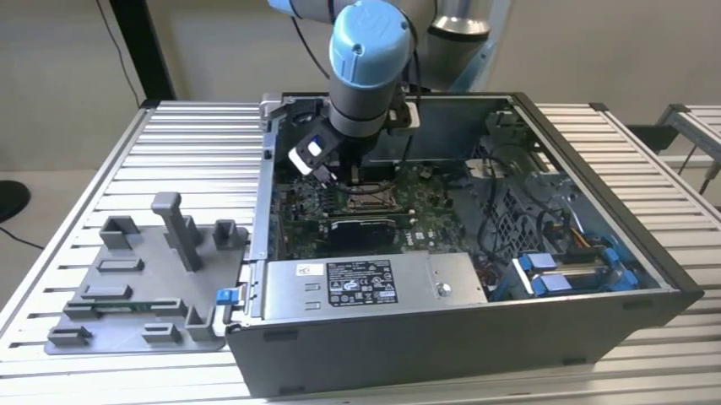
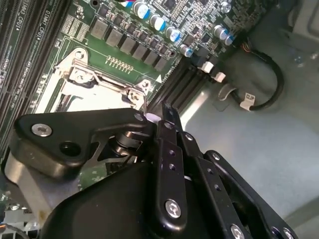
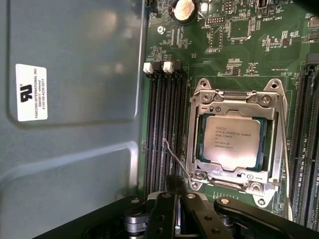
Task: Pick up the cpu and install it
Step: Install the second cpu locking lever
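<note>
Lying flat in the metal-framed socket [image 3: 234, 172] on the green motherboard [image 3: 239, 45], the cpu [image 3: 232, 141] shows its square, silvery, matte top. The black claw [image 3: 177, 199] hangs just above the socket's edge, holding nothing; its two slim fingers [image 3: 169, 191] stand close together, tips nearly meeting. In the exterior view the open steel computer case [image 1: 631, 253] sits on a ribbed aluminium worktop [image 1: 135, 169] beside a grey plastic tray [image 1: 124, 312].

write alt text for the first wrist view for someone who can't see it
The cpu, a silvery square chip, sits inside the metal socket frame on the green motherboard, with dark memory slots alongside. The black tool hangs just off the socket's edge, and a grey case wall bearing a white label runs beside the board.
</note>
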